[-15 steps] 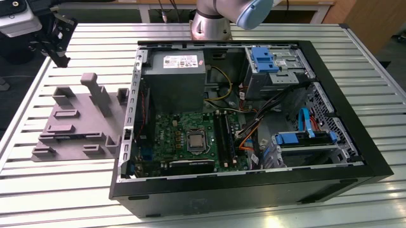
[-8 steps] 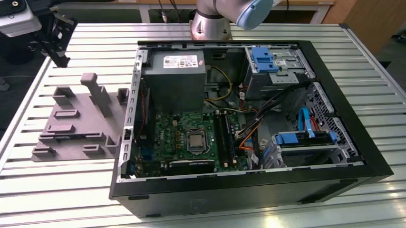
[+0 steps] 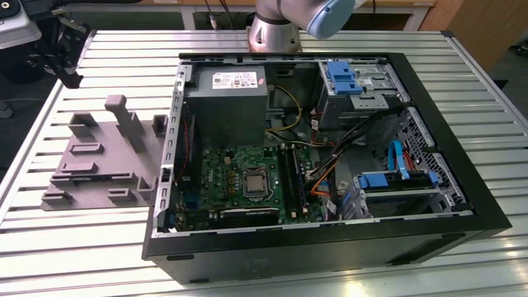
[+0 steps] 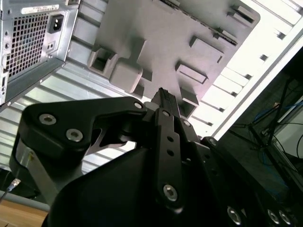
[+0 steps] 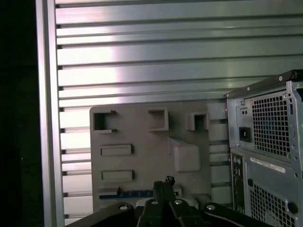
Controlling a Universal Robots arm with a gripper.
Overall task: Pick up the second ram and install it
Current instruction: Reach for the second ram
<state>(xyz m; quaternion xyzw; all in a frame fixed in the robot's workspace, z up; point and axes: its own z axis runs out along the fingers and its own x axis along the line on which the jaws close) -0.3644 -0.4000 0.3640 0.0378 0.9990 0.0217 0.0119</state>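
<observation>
In the first wrist view a thin dark-blue strip, which looks like the second ram (image 5: pixel 124 193) seen on edge, lies in a slot of the grey moulded holder (image 5: pixel 142 137). My gripper (image 5: pixel 163 181) hangs well above the holder with its fingertips together and nothing between them; they point close beside the strip's end. The second wrist view looks along the shut gripper (image 4: pixel 163 93) toward the holder (image 4: pixel 156 42) from high up. In the exterior view the gripper (image 3: pixel 73 79) is at the far left, beyond the holder (image 3: pixel 99 173).
The open PC case (image 3: pixel 462 216) stands at the exterior view's right of the holder, with the green motherboard (image 3: pixel 222 167), its long black sockets (image 3: pixel 289 176) and the grey power supply (image 3: pixel 224 102). The case's rear panel (image 5: pixel 270 156) rises close beside the holder.
</observation>
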